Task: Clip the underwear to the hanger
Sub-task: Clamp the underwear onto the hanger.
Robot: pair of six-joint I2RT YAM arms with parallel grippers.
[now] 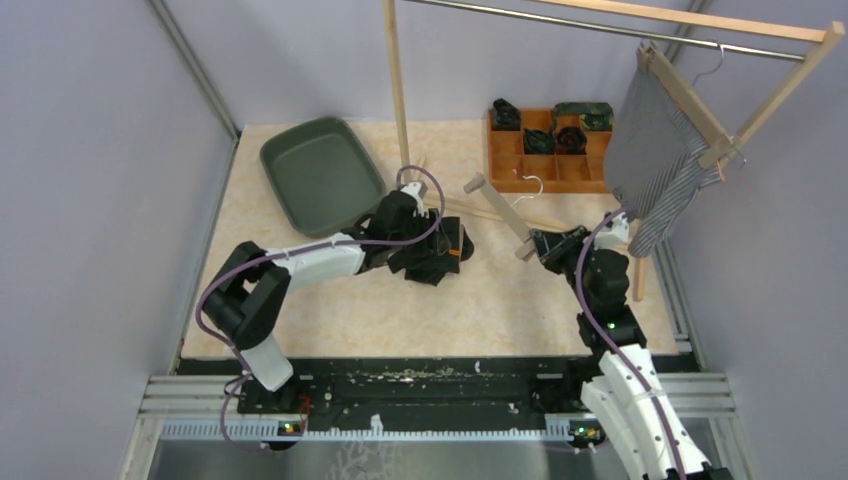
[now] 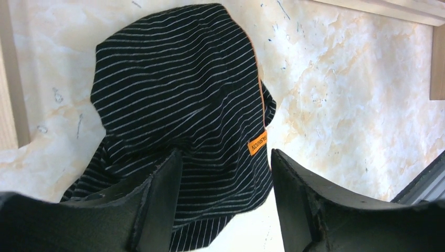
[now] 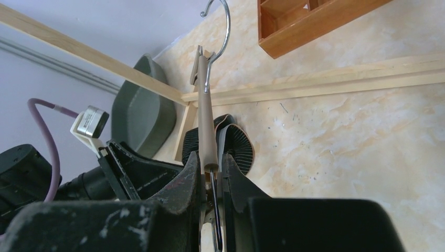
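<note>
The black underwear (image 2: pixel 183 100), with thin white stripes and an orange tag, lies bunched on the marble table top (image 1: pixel 500 300). My left gripper (image 2: pixel 225 178) is open just above it, one finger (image 2: pixel 162 194) over the cloth and the other beside its edge. In the top view the left gripper (image 1: pixel 440 250) covers most of the underwear (image 1: pixel 432 272). My right gripper (image 3: pixel 211 168) is shut on the end clip of the wooden hanger (image 3: pixel 204 110) and holds it tilted above the table. The hanger (image 1: pixel 497 213) points towards the back left and its metal hook (image 3: pixel 220 31) towards the back right. The right gripper (image 1: pixel 548 247) is right of the underwear.
A dark green tray (image 1: pixel 322 175) sits at the back left. A wooden organiser box (image 1: pixel 545 150) with rolled underwear stands at the back. A wooden rack post (image 1: pixel 397 80) rises behind the left gripper. A grey striped garment (image 1: pixel 655 150) hangs on the rack at the right.
</note>
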